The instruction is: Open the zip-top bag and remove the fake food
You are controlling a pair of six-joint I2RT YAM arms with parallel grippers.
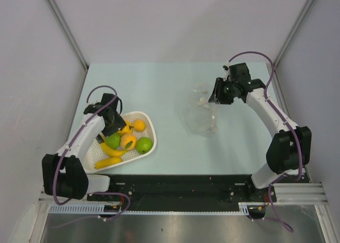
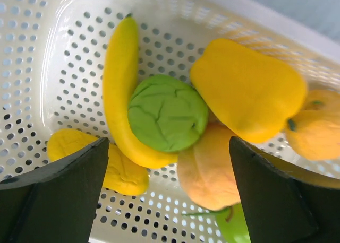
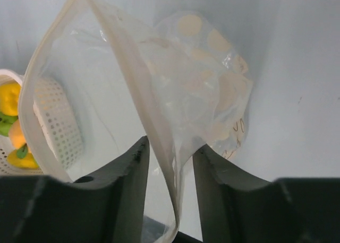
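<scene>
Hovering spread left end effector (image 2: 169, 174) over fake food (image 1: 127, 142) in basket (image 1: 151, 127); straddling rim of empty-looking zip-top bag (image 1: 199, 118) with parted right end effector (image 3: 171, 150); seemingly nearing completion.

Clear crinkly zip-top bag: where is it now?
Top view: the bag lies right of centre, at the right gripper, apart from the white perforated basket on the left.

Robot lab test cell: plain white walls (image 1: 175, 20) w/ alu corner struts (image 1: 64, 25); pale surface (image 1: 175, 84); left arm (image 1: 84, 136) & right arm (image 1: 268, 110) bolted to black base rail (image 1: 180, 187).
</scene>
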